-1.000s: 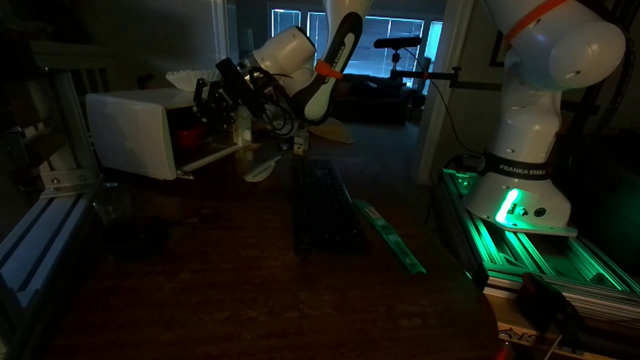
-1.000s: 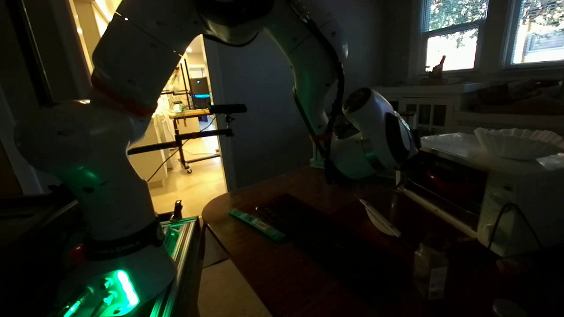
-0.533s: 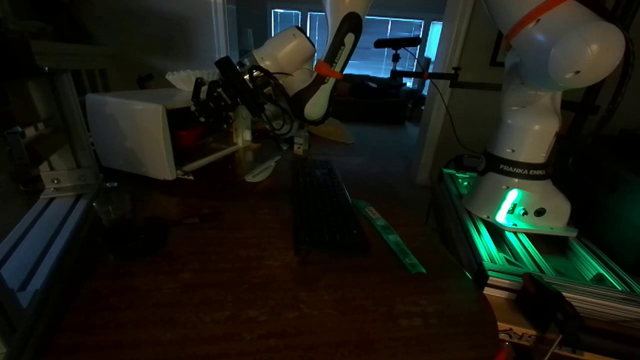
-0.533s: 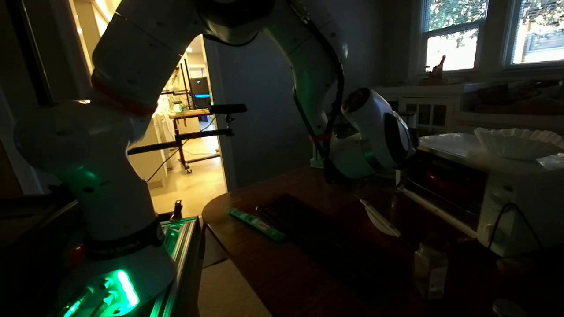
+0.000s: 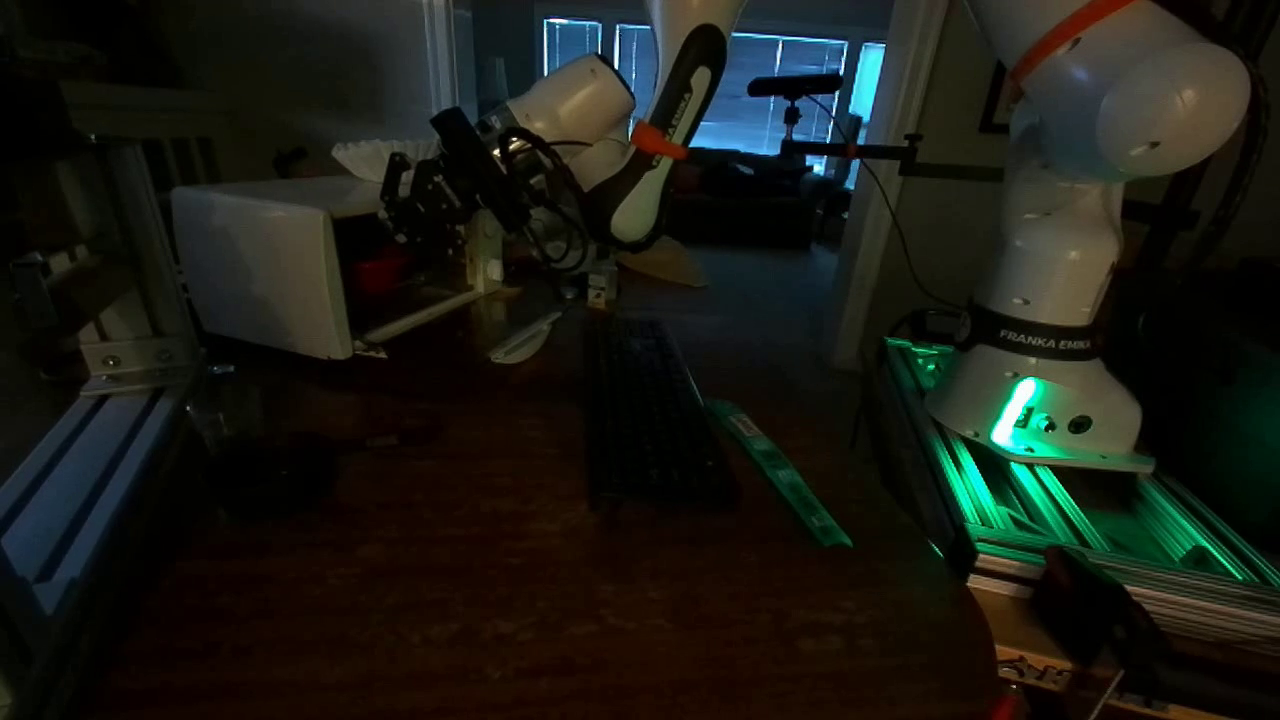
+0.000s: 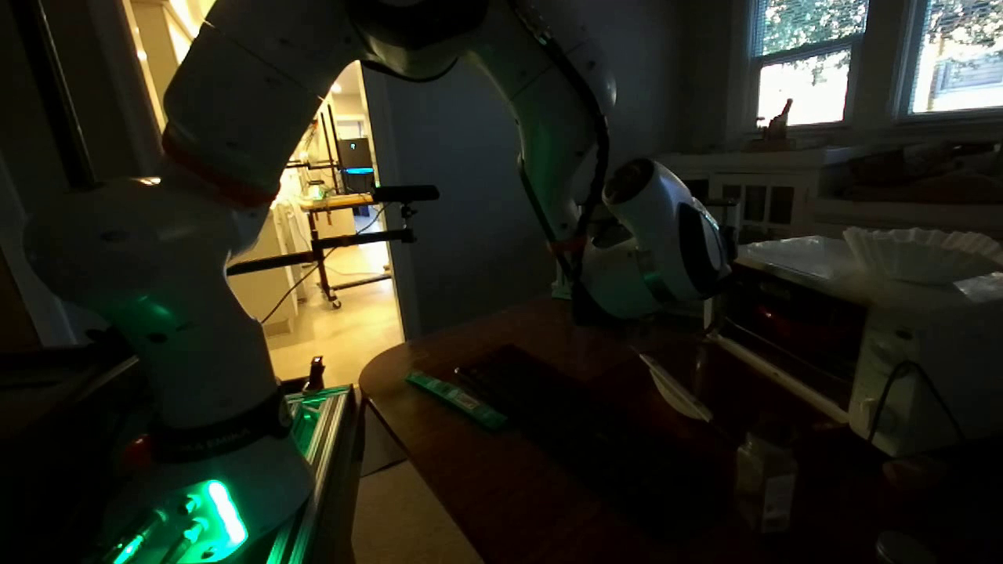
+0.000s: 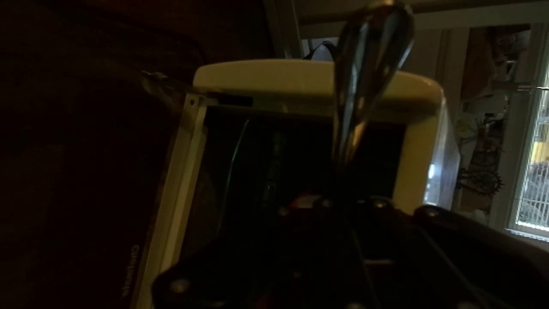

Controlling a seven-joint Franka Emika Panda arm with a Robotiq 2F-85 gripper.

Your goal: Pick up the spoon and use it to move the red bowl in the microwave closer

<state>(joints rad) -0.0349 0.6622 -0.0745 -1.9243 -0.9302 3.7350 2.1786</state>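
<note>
Up front in an exterior view it's the worktop (image 5: 500, 620), dark and barely lit, and there's the keyboard (image 5: 652, 420) running away across it, with a green strip (image 5: 780, 472) lying just beside. A little deeper, a white blade-shaped piece (image 5: 527, 338), down on the worktop between keyboard and microwave (image 5: 258, 270). And there it stands, that microwave, white and boxy, open front facing right in this view, with the red bowl (image 5: 376, 273) sitting inside, dim but showing in the dark cavity. Now to that opening: the gripper (image 7: 347, 195) is right at it, clamped tight, and the wrist view tells on what, the spoon (image 7: 366, 73), gleaming, narrow near the grip and broad at the rounded end that juts out. Does spoon touch bowl? In this gloom, no telling. Up on the microwave's roof rests a fluted white dish (image 5: 383, 160), and way at the back a dark couch (image 5: 735, 212) stretches out below bright blue windows (image 5: 757, 118).
</note>
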